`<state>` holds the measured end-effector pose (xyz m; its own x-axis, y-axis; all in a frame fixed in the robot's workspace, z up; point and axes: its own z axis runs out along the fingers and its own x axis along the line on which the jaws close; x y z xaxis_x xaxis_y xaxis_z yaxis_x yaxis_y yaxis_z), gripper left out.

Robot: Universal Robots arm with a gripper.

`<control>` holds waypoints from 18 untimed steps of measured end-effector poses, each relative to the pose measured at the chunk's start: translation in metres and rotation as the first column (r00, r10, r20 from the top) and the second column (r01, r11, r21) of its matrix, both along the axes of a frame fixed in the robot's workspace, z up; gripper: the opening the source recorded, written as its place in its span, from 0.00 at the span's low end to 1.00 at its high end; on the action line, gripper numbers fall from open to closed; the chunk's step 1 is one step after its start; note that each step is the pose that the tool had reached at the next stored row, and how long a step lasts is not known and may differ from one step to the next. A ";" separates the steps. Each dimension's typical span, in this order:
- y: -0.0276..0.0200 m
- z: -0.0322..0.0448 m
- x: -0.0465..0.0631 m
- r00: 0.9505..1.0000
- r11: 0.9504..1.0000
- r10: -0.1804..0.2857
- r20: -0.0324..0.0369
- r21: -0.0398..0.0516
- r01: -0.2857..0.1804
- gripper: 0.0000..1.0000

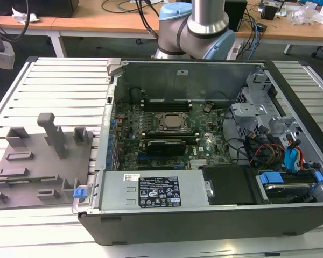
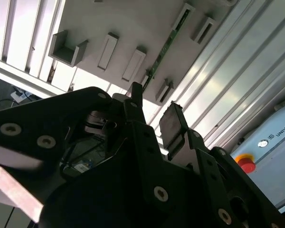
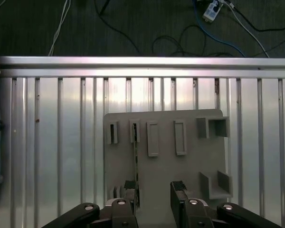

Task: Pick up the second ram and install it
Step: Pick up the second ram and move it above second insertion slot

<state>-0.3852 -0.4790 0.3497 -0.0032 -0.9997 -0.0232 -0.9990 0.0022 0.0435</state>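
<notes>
The second ram is a thin green stick standing on edge in a slot of the grey holder block. My gripper hangs open above that block with nothing between its fingers. The ram's near end runs in close beside the inner edge of one fingertip. In the second wrist view the ram shows as a narrow green strip on the holder block, beyond the gripper. In the exterior view the holder block lies left of the open computer case.
The case holds a motherboard with a CPU socket and memory slots on both sides of it. Cables and drive bays fill its right side. The arm's base stands behind the case. Everything rests on a slatted aluminium table.
</notes>
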 end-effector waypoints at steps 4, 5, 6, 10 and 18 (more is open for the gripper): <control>0.0000 -0.0032 0.000 1.000 1.000 0.000 0.000 0.000 0.000 0.42; 0.0000 -0.0038 0.000 1.000 1.000 0.000 0.000 0.000 0.000 0.42; 0.0000 -0.0043 0.000 1.000 1.000 0.000 0.000 0.000 0.000 0.42; 0.0000 -0.0073 0.000 1.000 1.000 0.000 0.000 0.000 0.000 0.42; 0.0000 -0.0137 0.000 1.000 1.000 0.000 0.000 0.000 0.000 0.42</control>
<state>-0.3852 -0.4790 0.3360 -0.0032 -0.9997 -0.0231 -0.9990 0.0022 0.0436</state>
